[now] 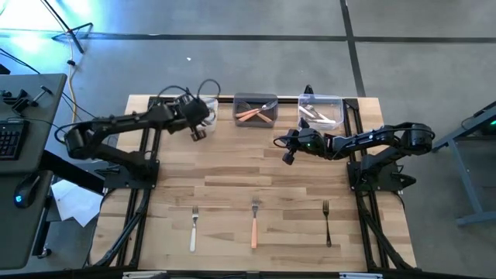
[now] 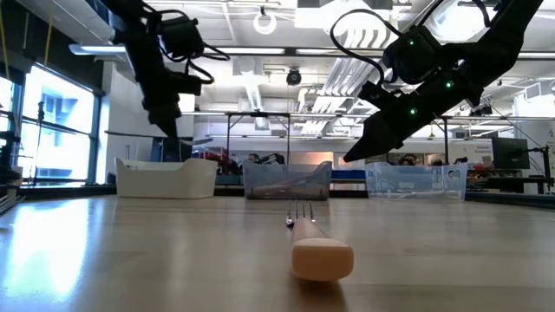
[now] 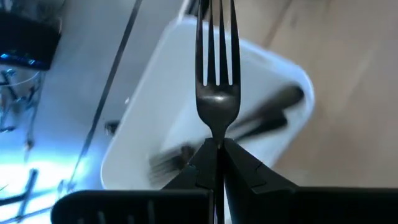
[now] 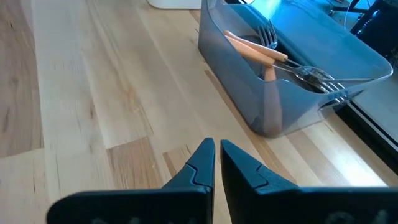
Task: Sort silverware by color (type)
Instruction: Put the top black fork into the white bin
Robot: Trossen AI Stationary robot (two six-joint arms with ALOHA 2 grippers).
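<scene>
Bins: orange forks [image 1: 254, 115] held in grey bin [image 1: 255, 101], dark fork [image 3: 216, 74] clamped by left gripper [image 3: 216, 144] above white bin [image 3: 168, 93], right gripper [image 4: 216, 148] closed empty over wooden surface [image 1: 232, 170].

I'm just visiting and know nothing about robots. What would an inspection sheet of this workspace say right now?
Surface: wooden table, bare in the middle.
Job's things: white fork, orange fork and black fork lie along the near edge; orange forks in the middle bin; more forks in the right bin.
Clutter: nothing seen.
Grippers: left gripper shut on a dark fork over the white bin; right gripper shut, empty.
Cables: looped on the left arm.
Surroundings: keyboard on a side desk.
</scene>
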